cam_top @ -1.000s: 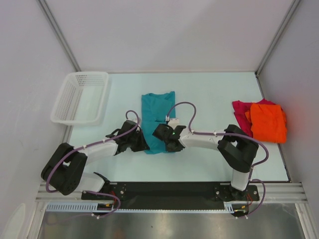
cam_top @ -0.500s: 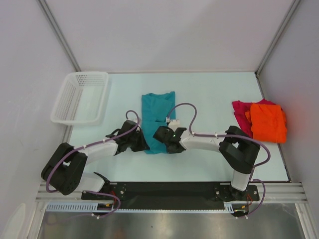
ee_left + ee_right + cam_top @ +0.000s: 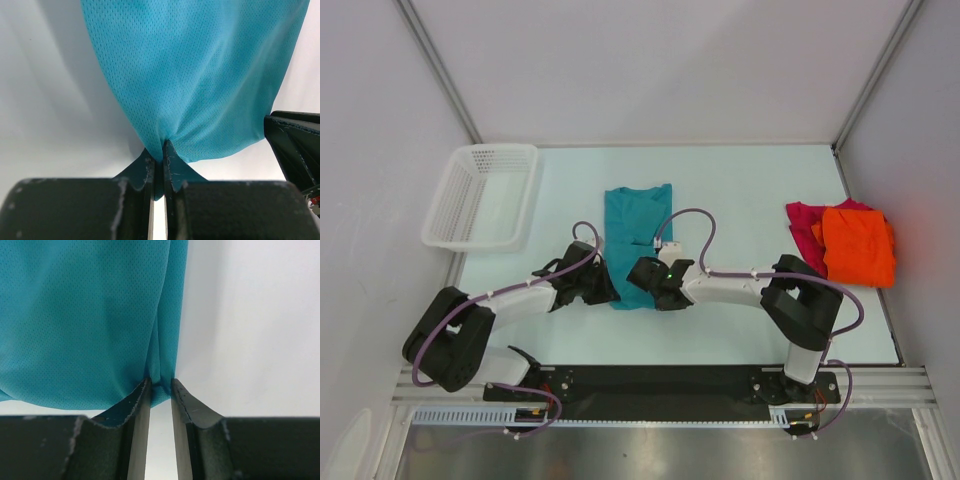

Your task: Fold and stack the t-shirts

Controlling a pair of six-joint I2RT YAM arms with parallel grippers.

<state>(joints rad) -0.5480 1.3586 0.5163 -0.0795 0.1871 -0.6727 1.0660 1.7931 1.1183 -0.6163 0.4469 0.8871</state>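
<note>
The teal shirt (image 3: 638,225) lies as a long narrow strip in the middle of the bench (image 3: 750,190), its near end caught by the left arm only; the left claw (image 3: 158,150) is pressed together on a bunched bit of the near hem, and the right claw (image 3: 160,382) is still closing on a thin fold at the near right edge, its fingers standing a little apart with cloth between them; the orange shirt (image 3: 858,245) rests on the magenta shirt (image 3: 802,225) at the right side, well apart from this work; the main risk, as I judge it, is the shallow bite: the left grip sits at the very fingertips, so a quick lift could let the slippery mesh slide out of one claw and leave the fold skewed; uneven lifting of the two corners would twist the strip the same way; the claws also stand close side by side, so moving inward could knock them together; carrying the hem too far would overshoot the far edge and spoil the fold
</note>
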